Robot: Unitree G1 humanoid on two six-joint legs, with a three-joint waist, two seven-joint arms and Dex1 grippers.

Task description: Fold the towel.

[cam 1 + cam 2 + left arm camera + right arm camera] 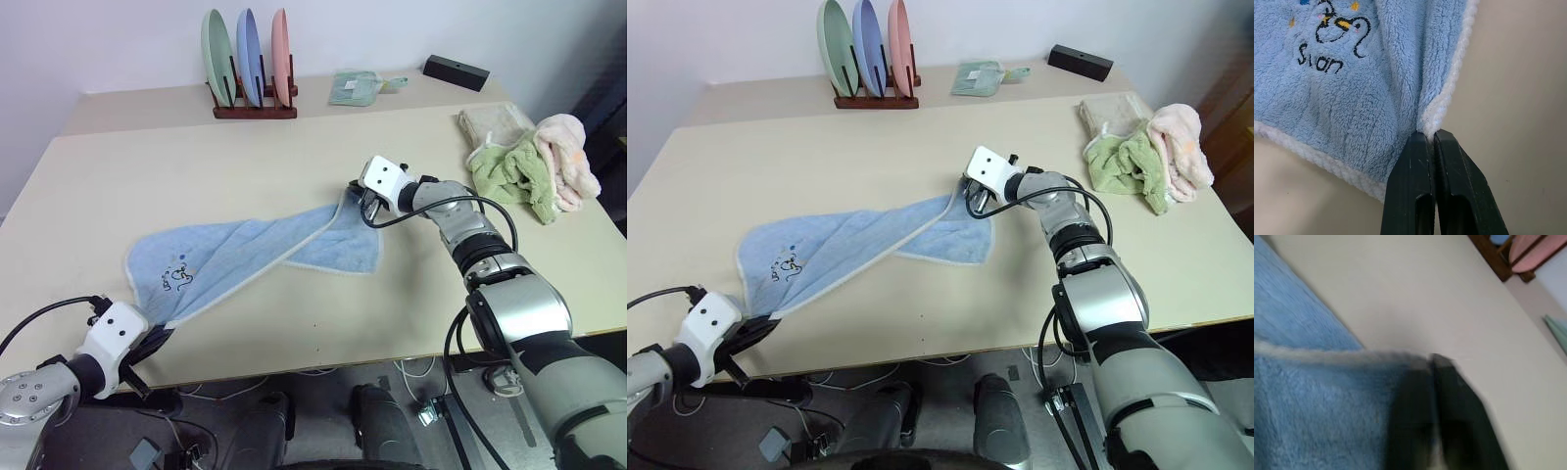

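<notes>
The light blue towel [245,257] lies stretched and twisted across the table, its whitish hem showing and a small dark printed mark [181,278] near its left end. My left gripper [157,336] is shut on the towel's near-left corner at the table's front edge; the left wrist view shows its fingers [1418,181] pinching the hem [1432,120]. My right gripper [366,204] is shut on the towel's far right corner near the table's middle, where the hem [1327,356] meets the closed fingers [1449,401].
A wooden rack with three upright plates [250,69] stands at the back. A folded green cloth [358,88] and a black box [456,71] lie to the right of it. A heap of lime-green and pink towels [534,162] sits at the right edge.
</notes>
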